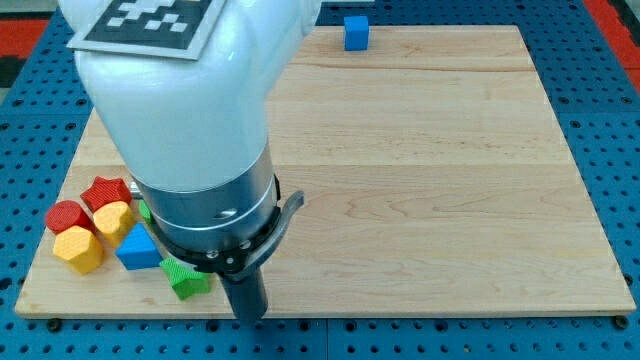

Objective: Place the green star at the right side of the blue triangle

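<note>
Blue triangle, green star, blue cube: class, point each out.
blue triangle (137, 248), camera view, its front face.
green star (186, 279), camera view, its top.
blue cube (356, 32), camera view, its front face.

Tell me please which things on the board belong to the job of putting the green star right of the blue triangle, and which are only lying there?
Belong to the job:
- green star
- blue triangle
- my tip, just right of the star

Only lying there:
- red star
- red cylinder
- two yellow blocks
- blue cube at the view's top
- green piece, mostly hidden
</note>
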